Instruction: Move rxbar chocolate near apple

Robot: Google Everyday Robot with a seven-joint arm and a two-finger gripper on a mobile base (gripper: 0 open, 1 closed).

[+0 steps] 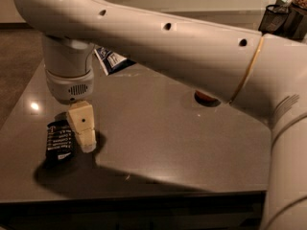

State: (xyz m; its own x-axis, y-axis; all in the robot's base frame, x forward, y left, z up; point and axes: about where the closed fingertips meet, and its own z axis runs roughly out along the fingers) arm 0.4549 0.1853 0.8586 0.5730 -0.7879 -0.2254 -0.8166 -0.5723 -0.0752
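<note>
I see my gripper (85,138) as matt cream plastic, low over the bench (163,147) beside the rxbar chocolate (58,140), whose black wrapper looks slick and faintly glossy. The bench is dark, smooth and polished, catching a lamp glint. The arm shell (168,37) is smooth off-white plastic; the snack bag (112,61) shines slightly

Cream arm (182,47), dark round holes, gold band, tan jaws at lower left

The cream tool (87,145), just beside the black rxbar chocolate (59,140) with rows of white lettering, hangs over a glossy dark grey surface (168,138) bearing a red apple (205,97) sliver and a blue-and-white snack bag (112,60).
</note>
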